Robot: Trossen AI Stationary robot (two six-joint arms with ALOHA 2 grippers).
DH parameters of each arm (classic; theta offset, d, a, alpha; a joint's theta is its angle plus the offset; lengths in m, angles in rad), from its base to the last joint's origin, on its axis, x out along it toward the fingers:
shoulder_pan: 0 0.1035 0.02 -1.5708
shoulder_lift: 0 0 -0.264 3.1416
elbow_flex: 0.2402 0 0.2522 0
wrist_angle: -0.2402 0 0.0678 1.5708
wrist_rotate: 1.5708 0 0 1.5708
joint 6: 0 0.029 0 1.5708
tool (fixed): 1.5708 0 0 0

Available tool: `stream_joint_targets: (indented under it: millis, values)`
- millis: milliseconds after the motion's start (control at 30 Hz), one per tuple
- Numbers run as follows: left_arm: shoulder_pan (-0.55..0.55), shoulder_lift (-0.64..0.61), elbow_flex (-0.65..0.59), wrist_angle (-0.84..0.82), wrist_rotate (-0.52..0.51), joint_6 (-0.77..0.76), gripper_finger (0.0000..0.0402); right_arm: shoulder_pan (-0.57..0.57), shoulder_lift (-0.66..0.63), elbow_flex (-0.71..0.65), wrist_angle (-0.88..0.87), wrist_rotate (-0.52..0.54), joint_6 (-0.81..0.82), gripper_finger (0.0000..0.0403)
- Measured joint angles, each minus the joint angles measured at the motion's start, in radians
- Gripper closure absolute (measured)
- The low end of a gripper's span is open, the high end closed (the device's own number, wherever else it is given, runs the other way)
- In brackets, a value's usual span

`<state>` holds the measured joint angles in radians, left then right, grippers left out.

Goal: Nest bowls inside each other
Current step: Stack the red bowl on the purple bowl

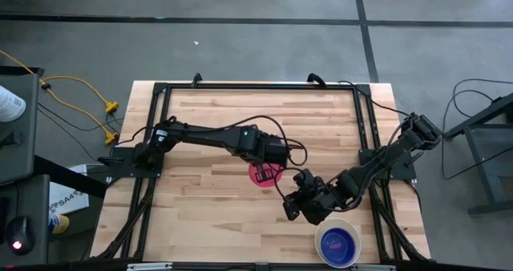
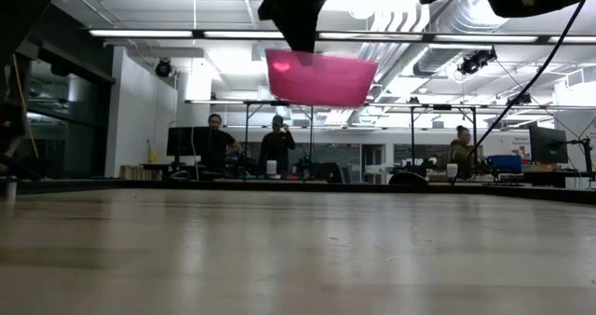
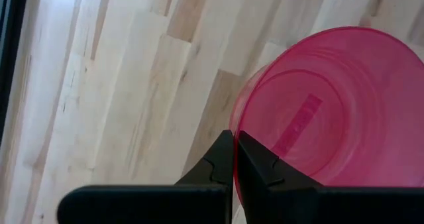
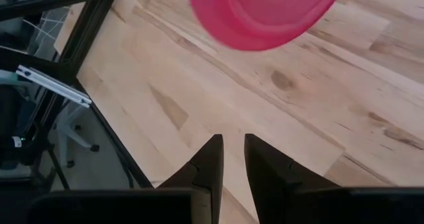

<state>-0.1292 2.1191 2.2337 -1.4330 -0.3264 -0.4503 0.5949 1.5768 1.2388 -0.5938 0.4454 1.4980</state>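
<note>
A pinkish-red bowl (image 1: pixel 264 176) hangs above the middle of the table, and my left gripper (image 3: pixel 235 141) is shut on it. The low view shows this bowl (image 2: pixel 321 77) well clear of the tabletop, open side up. In the right wrist view its inside (image 4: pixel 265 12) shows close by. My right gripper (image 1: pixel 292 209) hovers to the near right of it, its fingers (image 4: pixel 232 144) a narrow gap apart with nothing between them. At the near right corner a blue bowl (image 1: pixel 337 244) sits inside a larger white bowl (image 1: pixel 346 222), which stands on the table. My left gripper holds the pinkish-red bowl by its rim (image 3: pixel 233 121), on the side toward the table's far edge. One finger (image 3: pixel 255 164) is inside the bowl and the other (image 3: pixel 215 161) outside its wall. The fingers come steeply from above. The bowl hangs upright, clear of the table.
A black metal frame (image 1: pixel 160 91) borders the wooden tabletop at its left, far and right sides. Bare wood lies on the left half (image 1: pixel 192 215). Beyond the table, the low view shows people at desks (image 2: pixel 219 143).
</note>
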Motion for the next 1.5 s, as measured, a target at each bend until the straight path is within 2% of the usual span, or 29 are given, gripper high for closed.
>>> stream_joint_targets:
  millis: [200,267,400,567,900,1000,1167,1500]
  values:
    - [-0.023,0.001,0.042,0.002,-0.014,0.034,0.0401,0.006,0.0,0.0,-0.001,-0.019,0.02,0.0348]
    - [-0.022,0.0,0.048,0.004,-0.01,0.062,0.0401,0.015,0.0,0.0,0.0,-0.041,-0.018,0.0348]
    - [-0.022,0.0,0.048,0.033,0.054,0.126,0.0401,0.043,0.0,0.0,0.045,-0.102,-0.231,0.0348]
    - [-0.022,0.0,0.048,0.116,0.186,0.216,0.0401,0.069,0.0,0.0,0.093,-0.111,-0.531,0.0348]
    - [-0.02,0.0,0.048,0.131,0.297,0.27,0.0401,0.028,0.0,0.0,0.089,-0.187,-0.814,0.0348]
    - [-0.02,0.0,0.048,0.132,0.297,0.27,0.0401,0.01,0.0,0.0,0.09,-0.197,-0.901,0.0348]
    - [0.003,-0.001,0.045,0.122,0.306,0.27,0.0401,-0.016,0.0,0.0,0.105,-0.246,-0.952,0.0348]
    - [0.051,-0.001,-0.066,0.134,0.375,0.3,0.0401,-0.023,0.0,0.0,0.169,-0.244,-1.054,0.0348]
